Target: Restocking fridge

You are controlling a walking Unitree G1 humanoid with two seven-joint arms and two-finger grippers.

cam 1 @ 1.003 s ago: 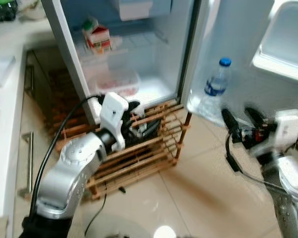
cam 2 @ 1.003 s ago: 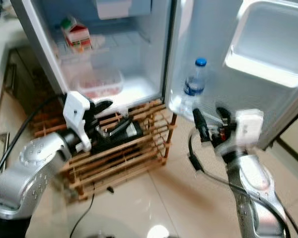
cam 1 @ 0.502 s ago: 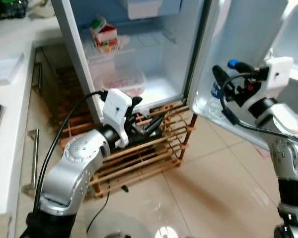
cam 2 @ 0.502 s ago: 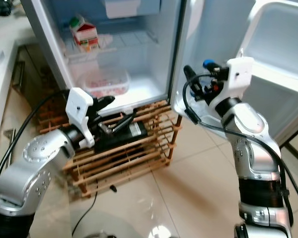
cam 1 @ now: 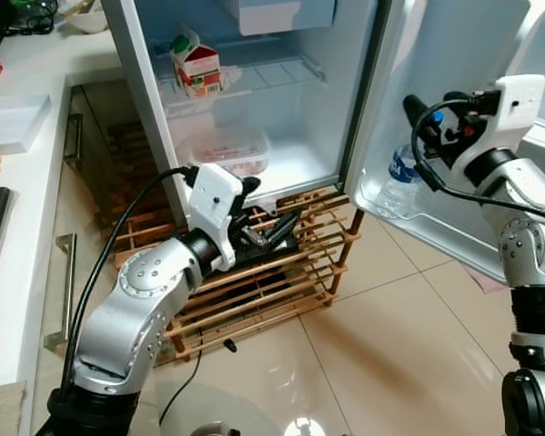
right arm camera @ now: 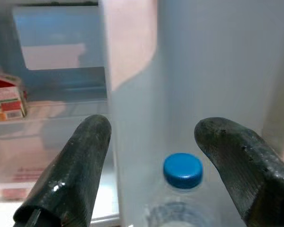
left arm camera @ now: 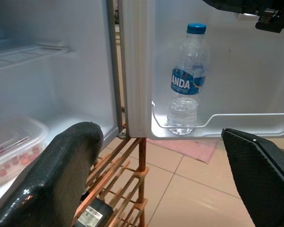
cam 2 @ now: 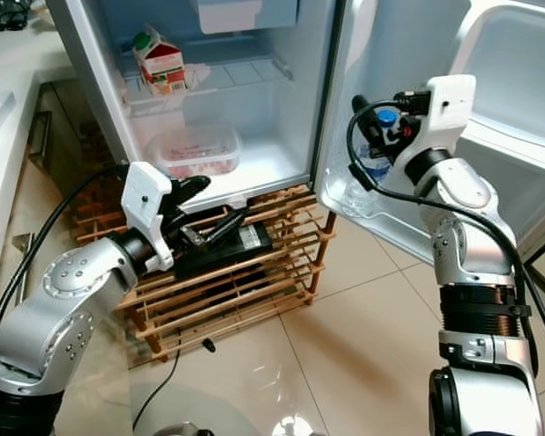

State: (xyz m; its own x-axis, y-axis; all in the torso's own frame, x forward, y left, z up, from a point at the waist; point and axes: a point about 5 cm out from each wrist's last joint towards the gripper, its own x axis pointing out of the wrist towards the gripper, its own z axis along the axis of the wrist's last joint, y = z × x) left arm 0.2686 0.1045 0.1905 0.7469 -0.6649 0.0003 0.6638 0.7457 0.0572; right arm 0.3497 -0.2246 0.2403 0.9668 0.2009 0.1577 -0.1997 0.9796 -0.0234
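Note:
The fridge stands open, and a clear water bottle [cam 1: 401, 169] with a blue cap [right arm camera: 182, 170] stands upright in the lower door shelf [cam 1: 440, 229]. My right gripper [cam 1: 432, 104] is raised at the height of the bottle's top, open, with the cap just beyond its fingers and nothing held. My left gripper [cam 1: 268, 207] hangs open low in front of the fridge, over a wooden rack [cam 1: 282, 282]. From the left wrist the bottle [left arm camera: 187, 80] shows past the open fingers [left arm camera: 61, 175]. Inside are a milk carton [cam 1: 195, 65] and a lidded food container [cam 1: 227, 150].
A black power adapter [cam 2: 227, 250] lies on the rack, its cable trailing onto the tiled floor. A white counter [cam 1: 9, 163] runs along the left. An upper door shelf [cam 2: 518, 145] juts out beside my right arm. A pink mat [left arm camera: 194, 149] lies below the door.
My right gripper has risen from below and right of the bottle to the height of its cap, staying open. The left gripper has hardly moved. The camera shifted a little.

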